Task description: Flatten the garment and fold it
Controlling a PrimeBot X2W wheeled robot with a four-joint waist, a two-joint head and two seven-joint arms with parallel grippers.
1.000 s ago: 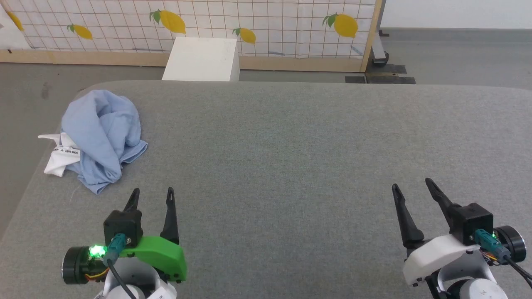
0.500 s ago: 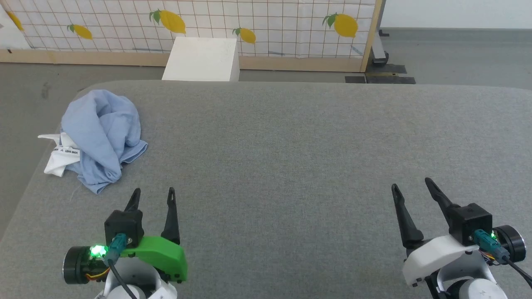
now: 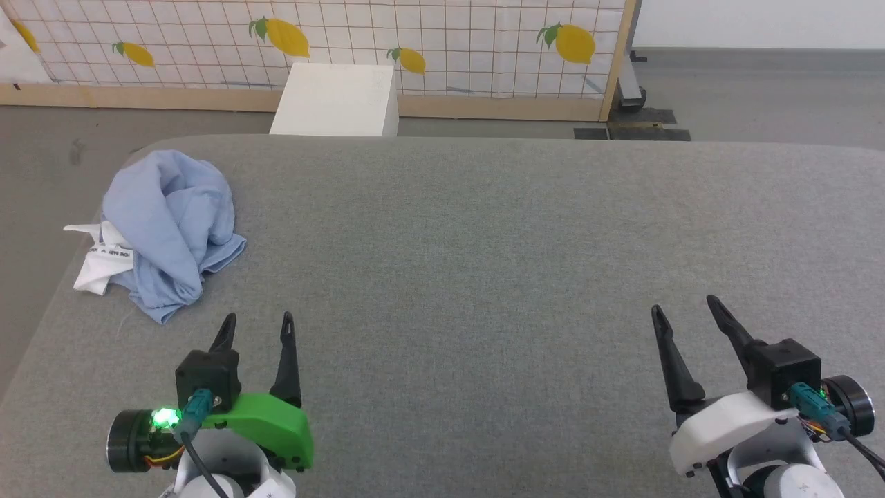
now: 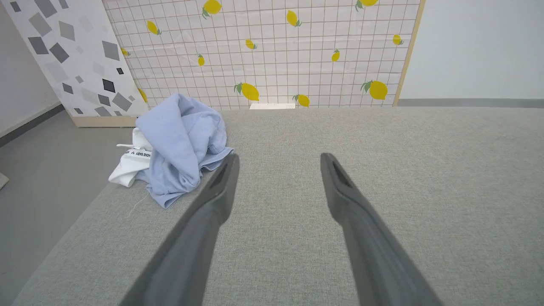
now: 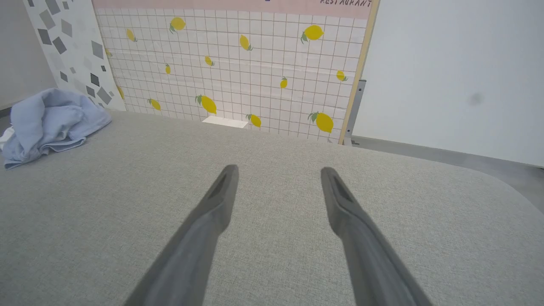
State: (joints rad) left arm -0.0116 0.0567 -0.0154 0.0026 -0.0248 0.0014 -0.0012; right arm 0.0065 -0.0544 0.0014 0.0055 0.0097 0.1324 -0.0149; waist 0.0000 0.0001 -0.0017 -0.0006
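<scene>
Garment lies crumpled near spread left claw, ahead and leftward, well apart from spread right claw.

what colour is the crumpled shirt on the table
Light blue, with a white collar part sticking out at its side; the shirt shows best in the left wrist view.

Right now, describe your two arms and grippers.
The left gripper has two long dark tapered fingers on a black block, a bright green shell, a lit green light and a teal plug with a black cable. The right gripper matches it, but its shell is white.
</scene>
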